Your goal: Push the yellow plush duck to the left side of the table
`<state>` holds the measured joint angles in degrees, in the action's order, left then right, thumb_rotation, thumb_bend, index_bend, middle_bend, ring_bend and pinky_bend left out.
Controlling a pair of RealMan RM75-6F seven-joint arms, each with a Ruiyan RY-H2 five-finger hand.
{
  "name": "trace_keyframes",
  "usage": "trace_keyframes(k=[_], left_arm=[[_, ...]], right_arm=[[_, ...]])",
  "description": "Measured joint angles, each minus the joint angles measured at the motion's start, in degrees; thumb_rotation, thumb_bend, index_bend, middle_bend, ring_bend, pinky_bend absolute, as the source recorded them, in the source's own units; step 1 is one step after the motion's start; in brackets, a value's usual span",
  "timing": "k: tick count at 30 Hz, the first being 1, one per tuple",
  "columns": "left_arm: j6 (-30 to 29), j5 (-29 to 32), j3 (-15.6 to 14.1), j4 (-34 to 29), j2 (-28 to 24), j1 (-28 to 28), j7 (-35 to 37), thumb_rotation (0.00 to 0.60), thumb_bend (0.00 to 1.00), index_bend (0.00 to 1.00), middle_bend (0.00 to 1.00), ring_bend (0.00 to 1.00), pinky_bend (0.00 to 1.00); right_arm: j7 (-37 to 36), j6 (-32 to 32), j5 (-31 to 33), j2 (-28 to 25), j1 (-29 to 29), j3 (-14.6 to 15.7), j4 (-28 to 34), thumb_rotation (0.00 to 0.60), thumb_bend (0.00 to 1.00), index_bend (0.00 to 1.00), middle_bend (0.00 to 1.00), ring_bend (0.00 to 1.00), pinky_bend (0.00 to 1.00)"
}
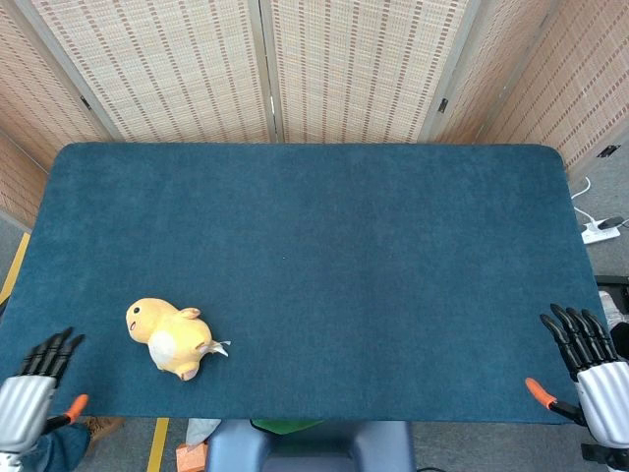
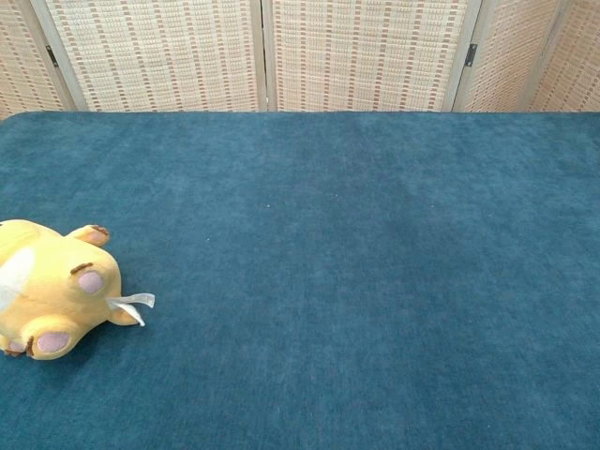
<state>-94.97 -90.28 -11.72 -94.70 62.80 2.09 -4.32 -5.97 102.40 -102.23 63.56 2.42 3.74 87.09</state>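
Note:
The yellow plush duck lies on its side on the blue table, near the front left corner; the chest view shows the duck at the left edge with its white tag sticking out. My left hand hovers at the table's front left corner, well clear of the duck, fingers spread and empty. My right hand stays at the front right corner, fingers spread, holding nothing. Neither hand appears in the chest view.
Woven screen panels stand behind the table. A white power strip lies on the floor to the right. A dark chair back sits below the front edge.

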Motion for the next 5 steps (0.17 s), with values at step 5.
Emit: trace_keyframes(k=[5], left_arm=[[-12.98,1.35,2.47,6.17,1.87,-8.30,3.73,0.600,0.32,0.00,0.00,0.00,0.12]], right_arm=[[3.55,-2.66,1.94,-0.20,0.77,0.17,1.85,0.600,0.16,0.00,0.00,0.00,0.00]])
